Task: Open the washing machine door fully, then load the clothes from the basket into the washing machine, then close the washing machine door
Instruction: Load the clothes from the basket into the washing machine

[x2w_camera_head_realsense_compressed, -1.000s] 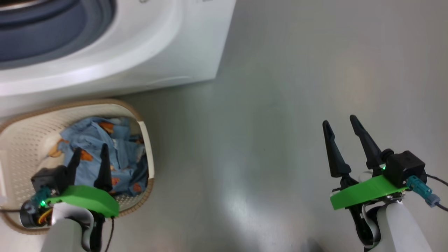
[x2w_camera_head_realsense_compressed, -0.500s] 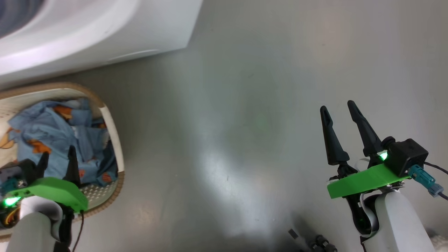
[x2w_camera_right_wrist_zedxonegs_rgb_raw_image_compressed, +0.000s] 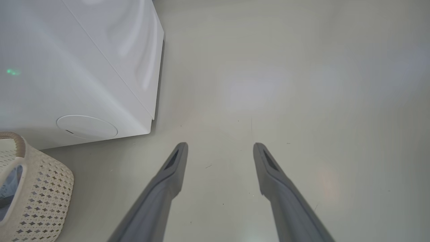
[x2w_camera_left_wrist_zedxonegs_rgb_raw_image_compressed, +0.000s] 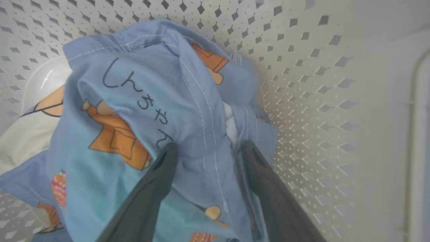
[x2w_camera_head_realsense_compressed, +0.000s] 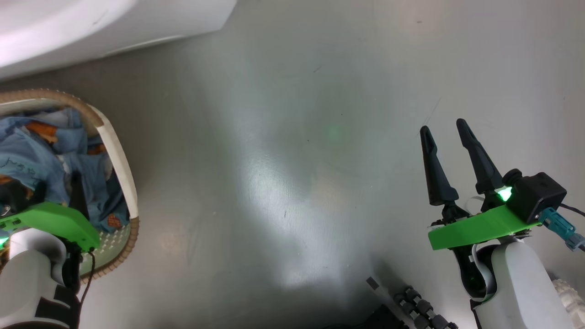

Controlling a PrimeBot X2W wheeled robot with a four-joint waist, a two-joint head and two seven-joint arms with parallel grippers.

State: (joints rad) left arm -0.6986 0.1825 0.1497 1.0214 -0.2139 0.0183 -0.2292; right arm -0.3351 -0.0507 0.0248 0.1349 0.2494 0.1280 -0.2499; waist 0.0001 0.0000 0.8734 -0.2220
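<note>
Floor [x2w_camera_head_realsense_compressed: 292, 183]: pale grey, glossy, with light glare, seen from the head. Washing machine [x2w_camera_head_realsense_compressed: 91, 27]: white lower corner only, far ahead of and beyond the left gripper [x2w_camera_head_realsense_compressed: 57, 183]. Basket [x2w_camera_head_realsense_compressed: 116, 151]: cream, perforated, brown woven-look rim, directly under the left gripper; its rounded end faces the right gripper [x2w_camera_head_realsense_compressed: 443, 126], and its long axis cannot be judged because the frame edge cuts it off. Clothes [x2w_camera_head_realsense_compressed: 32, 151]: crumpled light blue heap with orange prints, inside the basket, around the left fingers. Left arm: pale forearm rising from the lower corner, green wrist plate over the basket's near rim, fingers angled down into the heap. Right arm: forearm at the lower corner, fingers pointing up the view over bare floor, well apart from the basket, jaws spread and empty. Left wrist view: perforated basket wall behind and beside the fingers; the two fingers stand wide apart and straddle a stitched fold of blue fabric that runs along their length, not clamped on it. A cream piece [x2w_camera_left_wrist_zedxonegs_rgb_raw_image_compressed: 27, 134] lies to the left of the fingers. Right wrist view: fingers parted over the floor; machine corner with a small round flap [x2w_camera_right_wrist_zedxonegs_rgb_raw_image_compressed: 86, 126] ahead to their left, the basket nearer on that side.
</note>
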